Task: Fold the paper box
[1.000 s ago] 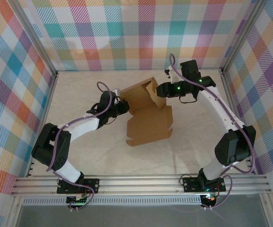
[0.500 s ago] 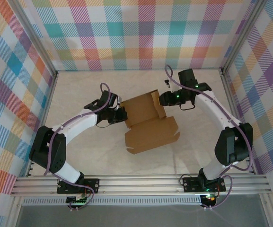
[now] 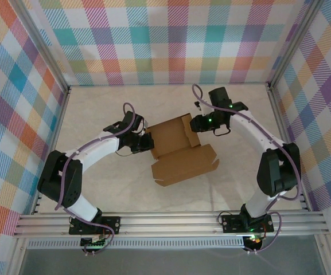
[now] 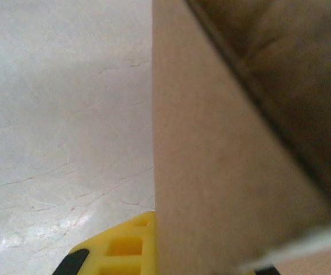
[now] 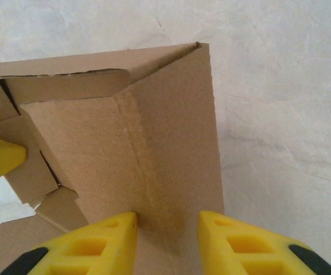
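Two grippers meet the paper box point(image 3: 182, 159) near the middle of the pale marbled table point(image 3: 96, 109), as the top view shows. The box is a plain brown cardboard piece, partly folded. Its wide lower panel lies flat and stretches toward 4 o'clock, with small tabs along its near edge. A second section stands raised toward 12 o'clock, its side flaps turned up.

The left gripper point(image 3: 147, 142) sits at the box's 9 o'clock edge, its arm reaching in from 8 o'clock. It is clenched tight on the cardboard. In the left wrist view a blurred brown wall runs down from 12 o'clock right beside one yellow finger point(image 4: 116, 249), with bare table off toward 9 o'clock.

The right gripper point(image 3: 196, 122) is at the box's 1 o'clock corner, its arm curving in from 4 o'clock. Its jaws stand parted. In the right wrist view the two yellow fingers point(image 5: 102, 240) sit either side of a crease in an upright panel, whose top edge runs across at 12 o'clock. At 9 o'clock in that same view, a yellow fingertip point(image 5: 2, 159) of the other gripper touches an inner flap.
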You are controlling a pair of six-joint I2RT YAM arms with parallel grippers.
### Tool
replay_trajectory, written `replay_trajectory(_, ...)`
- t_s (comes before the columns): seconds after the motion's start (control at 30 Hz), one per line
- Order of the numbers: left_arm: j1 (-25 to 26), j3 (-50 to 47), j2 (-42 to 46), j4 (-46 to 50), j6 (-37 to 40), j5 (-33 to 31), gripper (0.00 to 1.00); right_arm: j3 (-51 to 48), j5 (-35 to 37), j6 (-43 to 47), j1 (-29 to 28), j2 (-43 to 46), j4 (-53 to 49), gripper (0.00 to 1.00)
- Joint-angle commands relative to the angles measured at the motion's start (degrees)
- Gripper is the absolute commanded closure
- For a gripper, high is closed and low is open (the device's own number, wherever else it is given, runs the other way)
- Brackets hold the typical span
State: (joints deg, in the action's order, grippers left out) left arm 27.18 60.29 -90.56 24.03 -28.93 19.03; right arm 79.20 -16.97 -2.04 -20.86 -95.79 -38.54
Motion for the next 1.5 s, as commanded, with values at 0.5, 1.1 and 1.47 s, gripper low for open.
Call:
replay_trajectory(0.5,0.1,1.9,-0.9,-2.2,-0.2,4.7,1.0,-5.3,4.4,0.0,-3.9,-2.2,6.8,0.74)
replay_trajectory(1.1,0.2,0.4,1.6,-4.6,-0.9,5.4,1.0,-9.7,10.3,3.7,-4.6,0.2,13.5,0.68)
replay_trajectory(1.47,0.2,-0.1,3.0,-4.8,-0.8,5.1,1.0,-9.4,10.2,4.9,-4.6,-0.9,14.3,0.69)
